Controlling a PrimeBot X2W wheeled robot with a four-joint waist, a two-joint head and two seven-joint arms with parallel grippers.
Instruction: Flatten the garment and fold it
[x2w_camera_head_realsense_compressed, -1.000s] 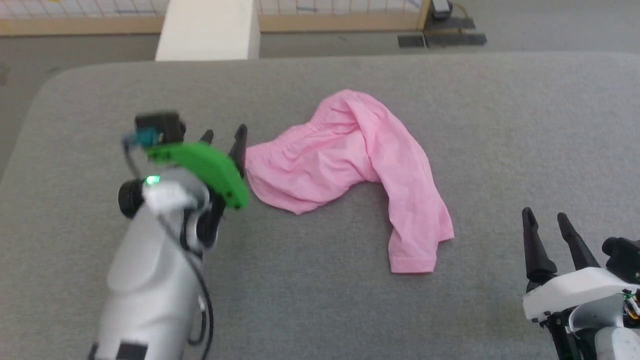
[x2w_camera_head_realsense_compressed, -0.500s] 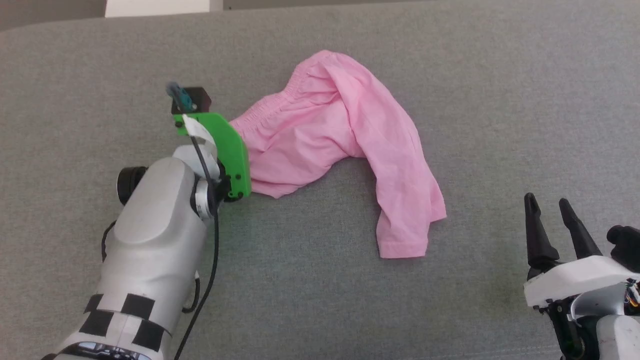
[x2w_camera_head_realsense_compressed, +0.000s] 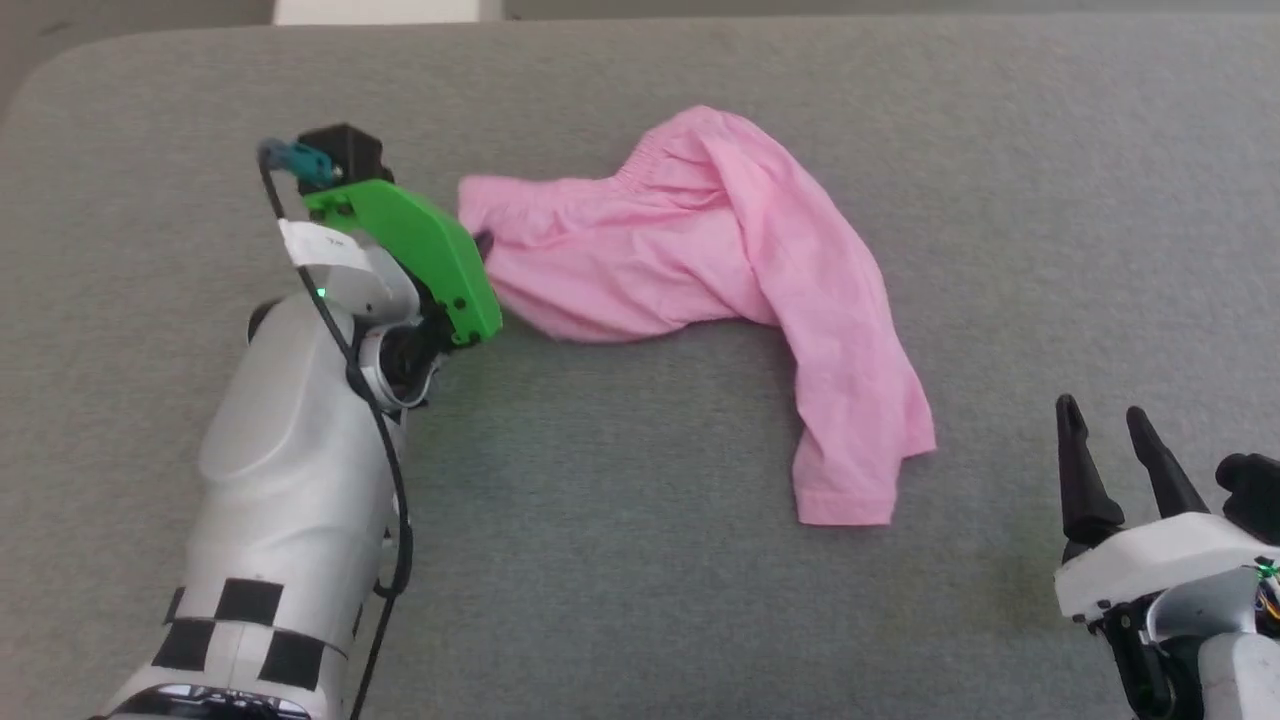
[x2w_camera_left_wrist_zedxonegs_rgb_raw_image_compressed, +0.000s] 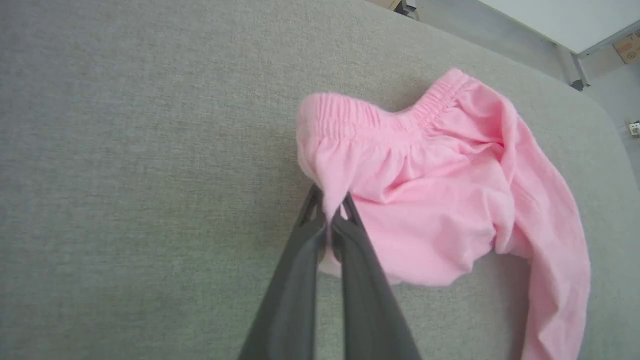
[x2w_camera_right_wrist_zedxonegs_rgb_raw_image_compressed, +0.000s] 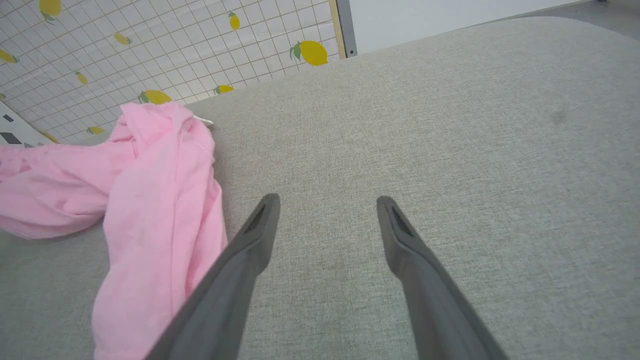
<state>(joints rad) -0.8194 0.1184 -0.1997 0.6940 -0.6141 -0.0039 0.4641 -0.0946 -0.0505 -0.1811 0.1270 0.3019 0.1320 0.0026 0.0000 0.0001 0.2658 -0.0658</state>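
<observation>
While the garment (x2w_camera_head_realsense_compressed: 700, 250) is lying crumpled midway across the grey padded surface (x2w_camera_head_realsense_compressed: 640, 600), the left gripper (x2w_camera_left_wrist_zedxonegs_rgb_raw_image_compressed: 330, 212) is pinching its left edge just below the gathered waistband (x2w_camera_left_wrist_zedxonegs_rgb_raw_image_compressed: 345, 112), both fingers (x2w_camera_left_wrist_zedxonegs_rgb_raw_image_compressed: 362, 285) pressing together on a fold of pink cloth. One leg (x2w_camera_head_realsense_compressed: 840, 360) is trailing toward the right gripper (x2w_camera_head_realsense_compressed: 1102, 410) (jaws standing wide apart, holding nothing), which is sitting apart from the hem (x2w_camera_head_realsense_compressed: 845, 510). Bare surface is stretching open on every side of the cloth, out to the rounded far-left corner (x2w_camera_head_realsense_compressed: 80, 75).
</observation>
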